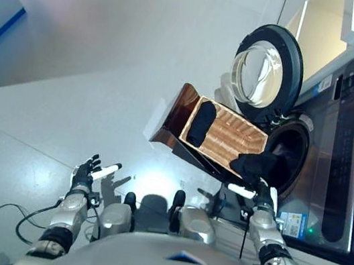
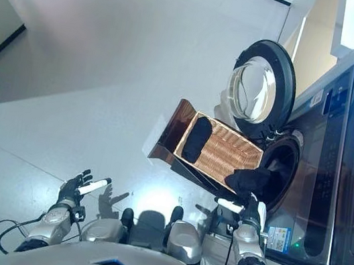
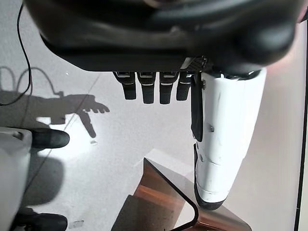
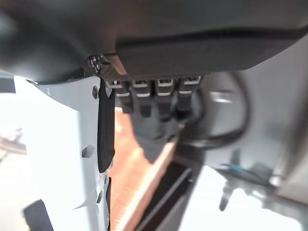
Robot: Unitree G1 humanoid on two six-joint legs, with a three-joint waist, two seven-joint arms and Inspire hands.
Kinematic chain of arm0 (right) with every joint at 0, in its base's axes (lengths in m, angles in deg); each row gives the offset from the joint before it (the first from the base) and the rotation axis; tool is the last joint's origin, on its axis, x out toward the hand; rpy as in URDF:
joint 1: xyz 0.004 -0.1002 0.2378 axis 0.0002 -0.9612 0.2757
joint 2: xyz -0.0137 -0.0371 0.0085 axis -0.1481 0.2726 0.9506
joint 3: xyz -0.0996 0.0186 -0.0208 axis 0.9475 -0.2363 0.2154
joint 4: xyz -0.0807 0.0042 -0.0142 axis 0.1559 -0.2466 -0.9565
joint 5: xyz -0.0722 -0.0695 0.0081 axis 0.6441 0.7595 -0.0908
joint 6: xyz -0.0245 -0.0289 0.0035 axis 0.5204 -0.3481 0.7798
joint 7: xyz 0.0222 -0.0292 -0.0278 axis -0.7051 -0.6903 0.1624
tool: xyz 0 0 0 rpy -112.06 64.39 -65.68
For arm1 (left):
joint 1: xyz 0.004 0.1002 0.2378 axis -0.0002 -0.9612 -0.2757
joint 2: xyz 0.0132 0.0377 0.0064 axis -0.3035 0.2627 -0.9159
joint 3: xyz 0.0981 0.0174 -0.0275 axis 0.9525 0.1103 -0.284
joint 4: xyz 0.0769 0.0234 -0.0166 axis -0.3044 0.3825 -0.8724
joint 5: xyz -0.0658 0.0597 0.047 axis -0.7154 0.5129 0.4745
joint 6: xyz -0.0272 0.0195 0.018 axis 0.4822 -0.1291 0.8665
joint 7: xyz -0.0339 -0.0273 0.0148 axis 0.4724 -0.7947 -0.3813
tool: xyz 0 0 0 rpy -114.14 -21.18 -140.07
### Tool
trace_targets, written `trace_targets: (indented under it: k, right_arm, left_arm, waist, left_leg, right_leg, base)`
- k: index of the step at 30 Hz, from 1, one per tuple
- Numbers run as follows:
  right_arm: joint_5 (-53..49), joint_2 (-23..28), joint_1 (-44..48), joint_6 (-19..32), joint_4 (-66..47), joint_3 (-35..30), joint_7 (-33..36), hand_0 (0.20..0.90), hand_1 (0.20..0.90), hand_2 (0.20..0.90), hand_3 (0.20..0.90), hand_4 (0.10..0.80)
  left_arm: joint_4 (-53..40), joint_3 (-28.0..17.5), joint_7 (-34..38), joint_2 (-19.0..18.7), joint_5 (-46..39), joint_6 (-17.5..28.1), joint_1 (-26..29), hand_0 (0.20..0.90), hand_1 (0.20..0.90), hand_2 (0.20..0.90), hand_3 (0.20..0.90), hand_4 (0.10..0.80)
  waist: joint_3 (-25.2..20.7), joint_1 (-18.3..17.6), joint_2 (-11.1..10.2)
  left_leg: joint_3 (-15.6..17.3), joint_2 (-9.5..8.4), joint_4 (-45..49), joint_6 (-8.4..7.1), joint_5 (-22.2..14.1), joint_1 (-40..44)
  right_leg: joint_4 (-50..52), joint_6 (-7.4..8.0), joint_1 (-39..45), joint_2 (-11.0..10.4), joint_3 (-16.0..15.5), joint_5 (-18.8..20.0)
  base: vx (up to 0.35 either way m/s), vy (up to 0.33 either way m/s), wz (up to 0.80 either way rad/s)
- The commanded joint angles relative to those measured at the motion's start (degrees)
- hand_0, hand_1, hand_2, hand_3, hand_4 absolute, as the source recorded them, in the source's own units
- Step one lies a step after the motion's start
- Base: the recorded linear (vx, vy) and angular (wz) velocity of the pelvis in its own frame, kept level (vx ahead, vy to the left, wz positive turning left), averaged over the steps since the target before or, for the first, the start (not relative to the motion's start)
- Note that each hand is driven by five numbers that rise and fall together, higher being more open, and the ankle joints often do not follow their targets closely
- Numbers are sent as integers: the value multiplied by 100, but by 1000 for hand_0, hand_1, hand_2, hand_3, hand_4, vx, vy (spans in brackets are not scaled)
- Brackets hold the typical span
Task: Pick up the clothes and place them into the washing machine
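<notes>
Wicker basket (image 1: 230, 138) — on wooden stand (image 1: 174, 115)

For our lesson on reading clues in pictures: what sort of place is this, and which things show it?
Probably a laundry area: a front-loading washing machine with its round door swung open, a wicker basket holding a dark garment, and another dark garment over the basket's edge near the drum.

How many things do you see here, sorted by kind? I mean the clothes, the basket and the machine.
Black clothes: 2, one lying in the basket, one over the basket's edge near the drum opening
Wicker basket: 1
Washing machine, door open: 1
Total: 4
</notes>
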Motion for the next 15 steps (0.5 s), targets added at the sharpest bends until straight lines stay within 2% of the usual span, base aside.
trace_targets:
  k: [1, 3, 4, 5, 8, 10, 12, 15]
  right_arm:
    - [19, 393, 264, 365, -139, 28, 305, 900, 900, 900, 900, 800]
    - [-56, 391, 269, 377, -47, -9, 340, 900, 900, 900, 900, 800]
    - [-57, 390, 271, 377, -46, -10, 340, 900, 900, 900, 900, 800]
    - [-90, 394, 302, 370, 5, -48, 362, 900, 900, 900, 900, 800]
    - [-70, 377, 345, 356, 11, -19, 375, 900, 900, 900, 900, 800]
    - [-53, 337, 383, 337, 68, 33, 381, 900, 900, 900, 900, 800]
    - [7, 278, 423, 333, 103, 142, 366, 900, 900, 900, 900, 800]
    - [155, 244, 451, 319, 128, 274, 321, 900, 900, 900, 900, 800]
  left_arm:
    - [-181, 118, 41, -164, 16, 288, 323, 900, 900, 900, 900, 800]
    - [-132, 132, 41, -136, 4, 271, 297, 900, 900, 900, 900, 800]
    - [-131, 133, 42, -136, 4, 271, 299, 900, 900, 900, 900, 800]
    - [-120, 121, 72, -115, 3, 267, 295, 900, 900, 900, 900, 800]
    - [-140, 95, 102, -127, -21, 270, 276, 900, 900, 900, 900, 800]
    - [-93, 56, 139, -140, -71, 280, 267, 900, 900, 900, 900, 800]
    - [-17, 20, 155, -148, -113, 296, 245, 900, 900, 900, 900, 800]
    - [24, -26, 175, -127, -124, 319, 197, 900, 900, 900, 900, 800]
  waist:
    - [-80, -42, -137]
    - [46, 56, -224]
    - [52, 55, -222]
    - [124, 115, -307]
    - [165, 194, -397]
    - [190, 272, -382]
    - [208, 380, -263]
    - [170, 451, -100]
  left_leg:
    - [-12, 244, 1598, -367, -28, 228]
    - [-102, 93, 2333, -233, 299, -237]
    - [-105, 95, 2353, -231, 290, -244]
    - [-48, -6, 2351, -143, 269, -681]
    - [2, -7, 2027, -97, 226, -1098]
    - [-97, 65, 1410, -191, 509, -1336]
    - [-354, 165, 399, -315, 1144, -1297]
    - [-600, 244, -383, -390, 1401, -1182]
  right_leg:
    - [-12, 127, -159, 198, 334, 22]
    - [-62, -2, 145, 232, 406, -51]
    - [-61, -1, 148, 234, 404, -52]
    - [-49, -6, 237, 145, 460, -67]
    - [-2, 30, 292, 87, 555, -84]
    - [69, 64, 349, 138, 686, -116]
    - [161, 81, 475, 279, 859, -257]
    - [330, 67, 651, 406, 1095, -525]
  base:
    - [36, -118, 18]
    - [39, -110, 18]
    - [34, -88, -4]
    - [12, -20, -18]
    - [53, 0, -26]
    - [121, 52, -25]
    - [165, 91, -10]
    - [185, 111, -17]
